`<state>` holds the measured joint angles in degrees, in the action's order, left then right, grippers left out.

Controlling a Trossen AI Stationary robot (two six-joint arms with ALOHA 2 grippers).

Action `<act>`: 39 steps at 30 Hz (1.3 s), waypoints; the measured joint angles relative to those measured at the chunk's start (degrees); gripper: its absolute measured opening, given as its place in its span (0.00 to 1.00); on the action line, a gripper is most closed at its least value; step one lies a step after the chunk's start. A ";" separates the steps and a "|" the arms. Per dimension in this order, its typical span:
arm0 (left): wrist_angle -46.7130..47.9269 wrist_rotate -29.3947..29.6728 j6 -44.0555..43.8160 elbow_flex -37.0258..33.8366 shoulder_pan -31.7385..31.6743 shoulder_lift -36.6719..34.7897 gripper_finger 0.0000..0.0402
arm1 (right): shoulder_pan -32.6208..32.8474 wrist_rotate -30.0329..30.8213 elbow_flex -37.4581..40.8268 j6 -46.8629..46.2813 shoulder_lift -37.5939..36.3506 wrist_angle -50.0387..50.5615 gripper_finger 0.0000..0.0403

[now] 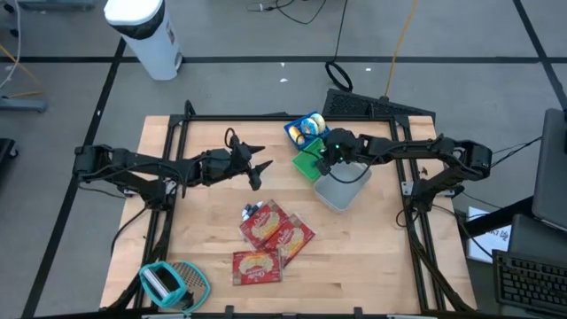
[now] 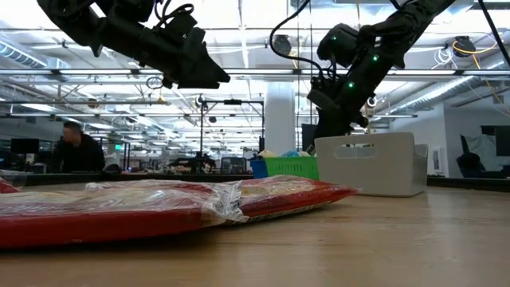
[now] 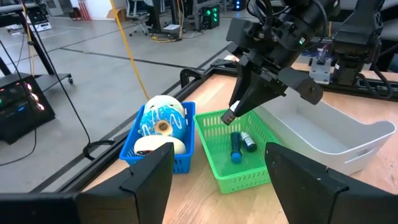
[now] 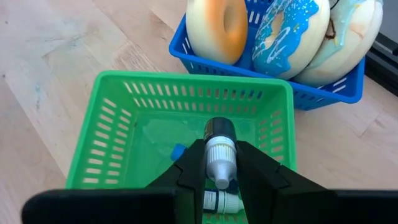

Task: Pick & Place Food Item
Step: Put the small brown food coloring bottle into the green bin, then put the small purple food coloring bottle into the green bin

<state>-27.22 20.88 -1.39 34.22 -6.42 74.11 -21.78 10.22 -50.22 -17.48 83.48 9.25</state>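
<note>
Three donuts [image 4: 280, 37] in blue basket [image 4: 336, 90]; right hand [image 4: 221, 165] grasping small bottle [image 4: 220, 152] over green basket [image 4: 112, 143].

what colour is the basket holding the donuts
Blue basket, clearest in the right wrist view.

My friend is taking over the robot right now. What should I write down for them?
Right gripper: shut on a small bottle, held above the green basket.
Left gripper: open, empty, hanging above the table.
Blue basket holds donuts. White bin sits beside the green basket. Red snack packets lie mid-table.
Done: bottle gripped.
Left: set it down somewhere, probably the white bin.
</note>
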 joint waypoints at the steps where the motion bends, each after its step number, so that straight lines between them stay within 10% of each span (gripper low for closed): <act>1: 0.00 0.00 0.00 0.00 0.00 0.00 0.64 | 0.00 0.01 0.00 0.02 0.00 0.02 0.15; 20: 0.00 0.02 0.10 0.02 0.00 0.02 0.64 | 0.13 -4.46 0.02 0.43 0.00 -1.11 0.16; 39: -0.02 0.01 0.00 0.02 0.00 0.02 0.64 | 0.40 -7.11 0.04 3.60 -1.60 -4.77 0.41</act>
<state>-27.24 20.90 -1.39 34.24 -6.42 74.13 -21.38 3.11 -50.17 -13.88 81.88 4.48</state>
